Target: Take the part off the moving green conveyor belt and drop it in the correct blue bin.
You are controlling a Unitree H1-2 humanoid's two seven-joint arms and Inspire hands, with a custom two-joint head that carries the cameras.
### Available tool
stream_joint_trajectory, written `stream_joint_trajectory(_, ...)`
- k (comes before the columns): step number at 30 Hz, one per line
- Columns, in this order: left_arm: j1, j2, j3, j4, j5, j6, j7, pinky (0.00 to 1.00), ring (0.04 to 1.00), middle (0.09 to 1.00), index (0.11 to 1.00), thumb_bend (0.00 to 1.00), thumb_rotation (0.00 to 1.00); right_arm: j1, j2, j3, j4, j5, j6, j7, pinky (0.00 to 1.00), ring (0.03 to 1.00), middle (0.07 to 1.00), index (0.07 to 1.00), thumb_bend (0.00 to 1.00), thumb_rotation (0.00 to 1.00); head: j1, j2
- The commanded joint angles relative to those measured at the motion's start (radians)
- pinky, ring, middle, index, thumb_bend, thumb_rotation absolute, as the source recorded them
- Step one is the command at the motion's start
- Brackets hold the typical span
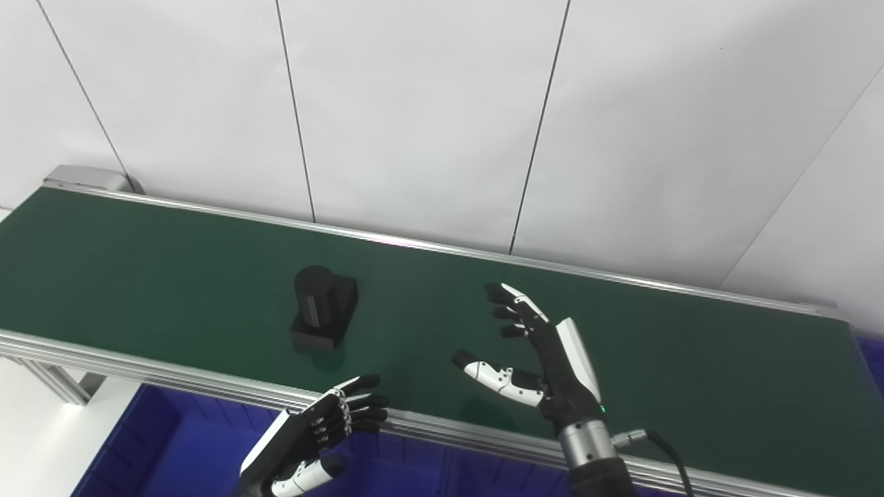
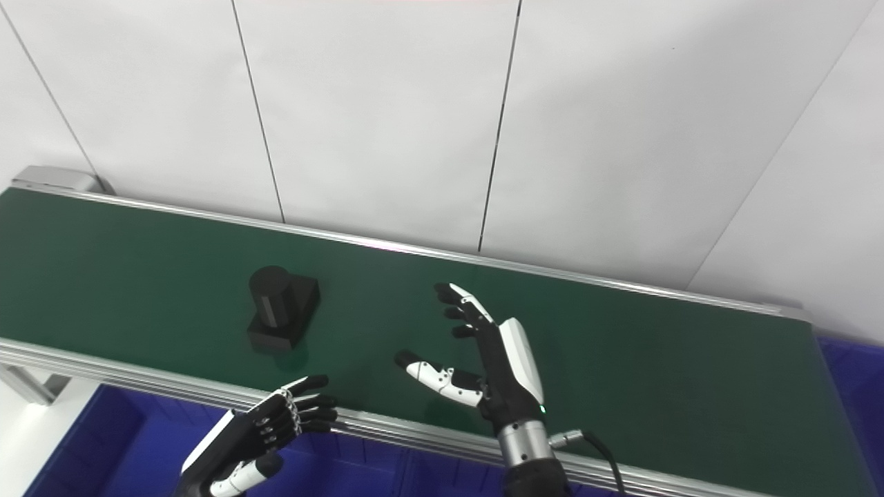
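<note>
A black part point(image 1: 322, 306), a short cylinder standing on a square base, sits on the green conveyor belt point(image 1: 138, 262) left of centre. It also shows in the right eye view point(image 2: 282, 308). My right hand point(image 1: 539, 355) is open over the belt, to the right of the part and apart from it, fingers spread and thumb pointing left. My left hand point(image 1: 311, 431) is open and empty below the belt's near rail, over a blue bin, in front of the part.
The belt's aluminium near rail point(image 1: 173, 379) runs across the front. Blue bins lie below it at the front point(image 1: 173, 442) and at the far right point(image 1: 871, 352). A white panelled wall point(image 1: 428, 110) stands behind the belt.
</note>
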Motion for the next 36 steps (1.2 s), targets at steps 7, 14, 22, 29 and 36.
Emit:
stream_joint_trajectory(7, -0.001, -0.001, -0.004, -0.004, -0.012, -0.049, -0.009, 0.75, 0.762, 0.787, 0.861, 0.9, 0.61, -0.1, 0.026, 0.024, 0.078, 0.002, -0.019, -0.022, 0.72, 0.8, 0.84, 0.847, 0.64, 0.35, 0.027, -0.015)
stream_joint_trajectory(14, 0.008, -0.001, -0.015, -0.009, -0.004, -0.066, -0.011, 0.74, 0.757, 0.791, 0.856, 0.91, 0.62, -0.146, 0.027, 0.033, 0.152, 0.019, -0.045, -0.04, 0.75, 0.799, 0.835, 0.847, 0.64, 0.36, 0.043, -0.019)
stream_joint_trajectory(22, 0.009, -0.008, -0.025, -0.002, -0.004, -0.074, -0.004, 0.73, 0.756, 0.783, 0.843, 0.92, 0.61, -0.184, 0.032, 0.041, 0.202, 0.036, -0.043, -0.053, 0.75, 0.811, 0.835, 0.84, 0.66, 0.38, 0.063, -0.032)
stream_joint_trajectory(29, 0.009, -0.01, -0.028, 0.005, -0.006, -0.082, -0.008, 0.73, 0.753, 0.782, 0.844, 0.91, 0.62, -0.22, 0.039, 0.055, 0.251, 0.031, -0.045, -0.067, 0.75, 0.806, 0.835, 0.841, 0.65, 0.37, 0.068, -0.033)
stream_joint_trajectory(36, 0.009, -0.012, -0.031, 0.012, -0.011, -0.091, -0.012, 0.73, 0.753, 0.781, 0.843, 0.9, 0.61, -0.253, 0.05, 0.067, 0.28, 0.032, -0.021, -0.067, 0.72, 0.797, 0.832, 0.843, 0.67, 0.39, 0.071, -0.034)
